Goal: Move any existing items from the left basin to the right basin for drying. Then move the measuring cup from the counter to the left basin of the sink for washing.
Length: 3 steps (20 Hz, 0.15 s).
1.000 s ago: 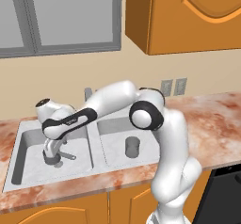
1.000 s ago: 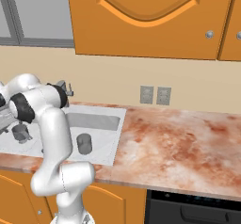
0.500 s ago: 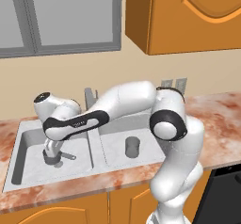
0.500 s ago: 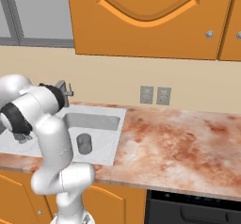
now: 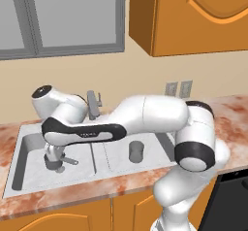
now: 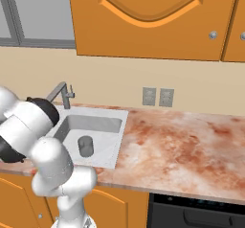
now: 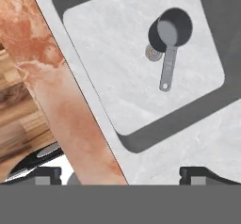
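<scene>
Counter (image 6: 191,145): mottled red stone, surrounding the sink (image 5: 29,189). Left basin (image 7: 108,72): contains the measuring cup (image 7: 169,32), lying on the floor beside the round drain (image 7: 151,52), handle free. Right basin (image 5: 155,157): holds the tumbler (image 5: 136,151), upright. Gripper (image 7: 120,173): above the left basin's near rim, fingers spread wide, grasping nothing.

Robot arm (image 5: 150,121): smooth, glossy white rounded link shells joined by dark grey-black joint bands; one black band on the forearm carries small pale lettering, too small to read. Finger tips (image 7: 200,173): small, dark, blocky.
</scene>
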### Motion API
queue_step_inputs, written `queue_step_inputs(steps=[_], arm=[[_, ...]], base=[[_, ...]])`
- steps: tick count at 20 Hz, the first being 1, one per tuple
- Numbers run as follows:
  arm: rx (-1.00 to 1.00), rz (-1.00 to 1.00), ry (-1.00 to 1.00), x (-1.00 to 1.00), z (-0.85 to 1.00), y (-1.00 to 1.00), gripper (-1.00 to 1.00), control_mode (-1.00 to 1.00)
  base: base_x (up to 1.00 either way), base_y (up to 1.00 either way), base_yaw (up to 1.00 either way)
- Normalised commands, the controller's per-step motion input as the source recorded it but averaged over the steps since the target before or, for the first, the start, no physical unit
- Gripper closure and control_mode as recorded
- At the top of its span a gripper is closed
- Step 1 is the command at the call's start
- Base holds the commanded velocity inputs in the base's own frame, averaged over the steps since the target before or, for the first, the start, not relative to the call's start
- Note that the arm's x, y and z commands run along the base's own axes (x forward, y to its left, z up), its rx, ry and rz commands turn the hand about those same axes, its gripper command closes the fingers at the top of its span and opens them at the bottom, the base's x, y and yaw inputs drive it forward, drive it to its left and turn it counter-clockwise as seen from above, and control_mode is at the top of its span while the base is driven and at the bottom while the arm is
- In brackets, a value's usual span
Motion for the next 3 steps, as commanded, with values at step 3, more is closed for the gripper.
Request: queue_step_inputs(steps=[3], arm=[[0.0,-0.02,-0.04,-0.69,0.67,-0.06,-1.0,-1.0]], base=[[0.0,0.0,0.0]])
